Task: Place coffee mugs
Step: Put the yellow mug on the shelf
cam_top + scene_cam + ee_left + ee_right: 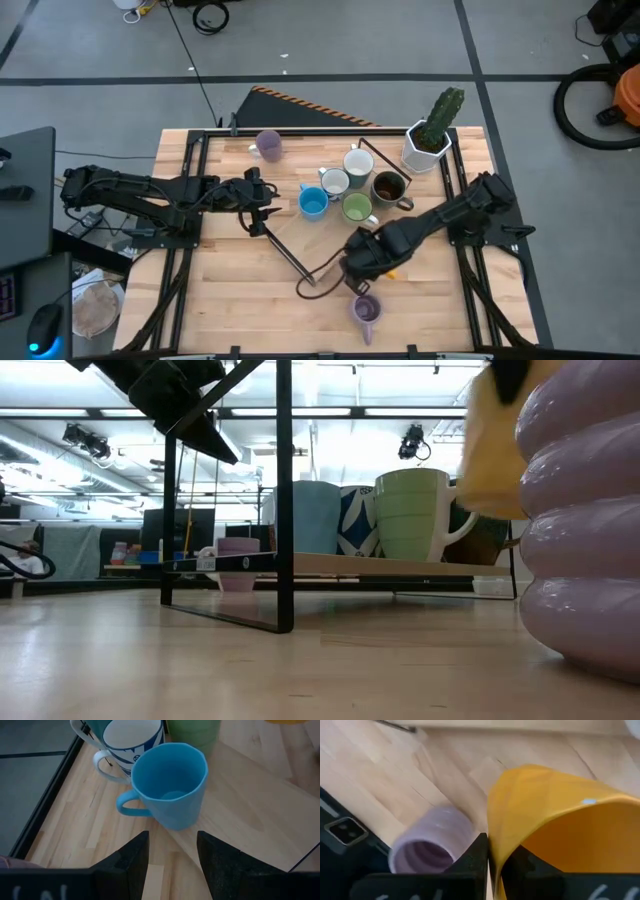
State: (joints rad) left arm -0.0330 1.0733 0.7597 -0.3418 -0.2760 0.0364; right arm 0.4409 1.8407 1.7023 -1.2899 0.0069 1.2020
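My right gripper (362, 262) points down near the table's front middle, shut on an orange mug (560, 810) that hangs in the air (492, 460). Just below it a ribbed lavender mug (365, 310) stands upright on the table. My left gripper (172, 855) waits open, a short way from the blue mug (170, 785). The blue (313, 202), green (357, 208), dark brown (388, 186) and two white mugs (358, 162) stand together on a low wooden board (250, 805). A second lavender mug (268, 145) stands at the far left. My right gripper holds the orange mug by its rim wall (495, 840), one finger outside (480, 855) and one inside the cup (520, 865). The fingers come from above, pointing down. The mug hangs below them, mouth upward, lifted clear of the table and above the lavender mug.
A white angular pot with a green cactus (428, 140) stands at the far right corner. A black wire frame (285, 500) rises around the board. Bare wood lies at the near left (230, 290).
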